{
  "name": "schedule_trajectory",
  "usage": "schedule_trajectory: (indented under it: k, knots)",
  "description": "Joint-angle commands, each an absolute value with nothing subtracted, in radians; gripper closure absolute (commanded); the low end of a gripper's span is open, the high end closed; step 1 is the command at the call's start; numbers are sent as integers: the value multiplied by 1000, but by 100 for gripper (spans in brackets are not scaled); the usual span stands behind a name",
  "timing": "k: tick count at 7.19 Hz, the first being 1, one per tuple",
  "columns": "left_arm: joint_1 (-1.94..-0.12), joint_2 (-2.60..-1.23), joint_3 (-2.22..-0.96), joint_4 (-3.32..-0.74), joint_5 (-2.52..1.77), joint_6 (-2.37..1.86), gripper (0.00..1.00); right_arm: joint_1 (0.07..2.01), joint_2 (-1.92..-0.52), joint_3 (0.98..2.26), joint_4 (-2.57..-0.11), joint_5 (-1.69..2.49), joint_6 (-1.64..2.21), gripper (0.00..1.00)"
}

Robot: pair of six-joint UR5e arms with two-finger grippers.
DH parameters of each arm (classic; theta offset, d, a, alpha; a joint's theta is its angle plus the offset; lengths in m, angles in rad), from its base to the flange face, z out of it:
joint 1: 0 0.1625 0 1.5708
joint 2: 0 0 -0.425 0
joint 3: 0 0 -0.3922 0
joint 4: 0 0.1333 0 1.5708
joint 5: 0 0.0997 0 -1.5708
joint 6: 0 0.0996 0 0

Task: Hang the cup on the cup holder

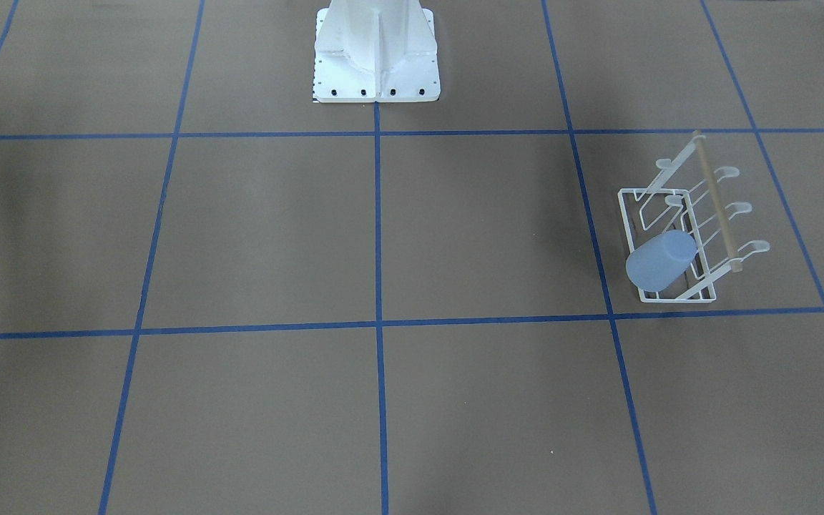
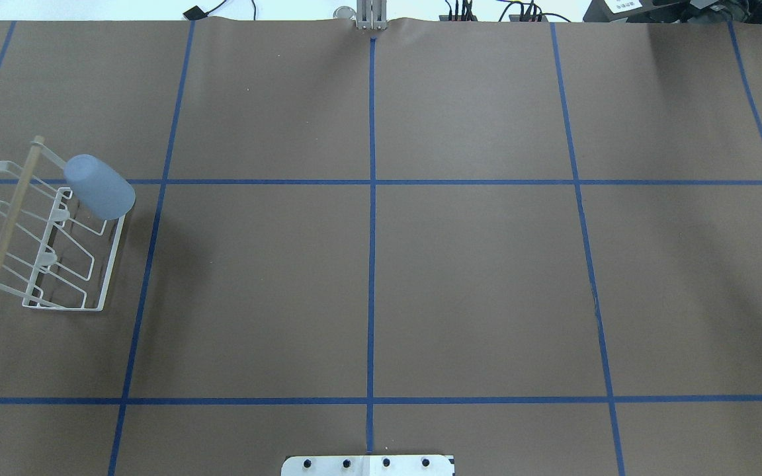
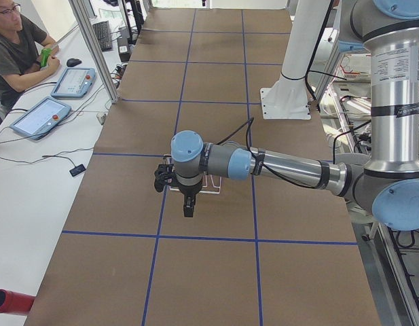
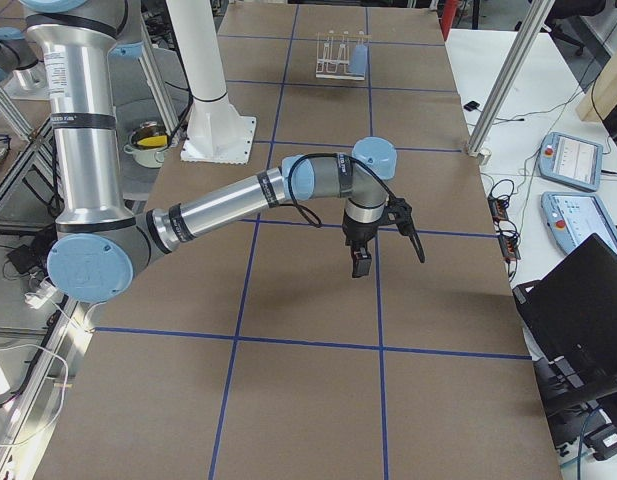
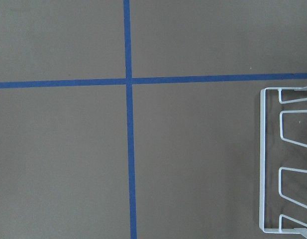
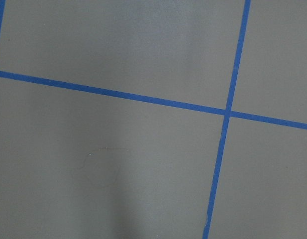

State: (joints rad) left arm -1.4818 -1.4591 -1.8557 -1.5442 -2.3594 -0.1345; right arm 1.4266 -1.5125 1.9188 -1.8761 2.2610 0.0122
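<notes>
Overhead and front-facing cameras look down from opposite sides of the table (image 2: 473,284), sharing the cup holder (image 2: 13,211). Wrist cameras look straight down, close, beneath their jaws.

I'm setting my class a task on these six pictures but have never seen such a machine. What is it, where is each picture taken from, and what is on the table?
It is a robot with two jointed metal arms, each ending in a two-finger tool. Two pictures look down on the brown, blue-taped table: one from across it, one from behind the robot. Two look along it from either end: one shows the left tool, the other the right tool, both hanging above the table; whether open or shut is unclear. Two come from cameras on the wrists. On the table stands a white wire rack with a wooden rod; a pale blue plastic tumbler sits tilted on it at one end. Neither tool holds it.
</notes>
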Motion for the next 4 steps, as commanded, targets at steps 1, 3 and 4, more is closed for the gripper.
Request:
schedule_trajectory:
  k: [1,3,4]
  knots:
    - [-1480,-1459,-1853,-1545,-2359,-133,1,1427,-1513,1919,-1876,2261,12,0]
    - [-1480,-1460,-1844,-1545,-2359,-135,1,1427,-1513,1919,-1876,2261,12,0]
    - [-1479,-1460,-1832,-1545,-2359,-135,1,1427,-1513,1919,-1876,2261,12,0]
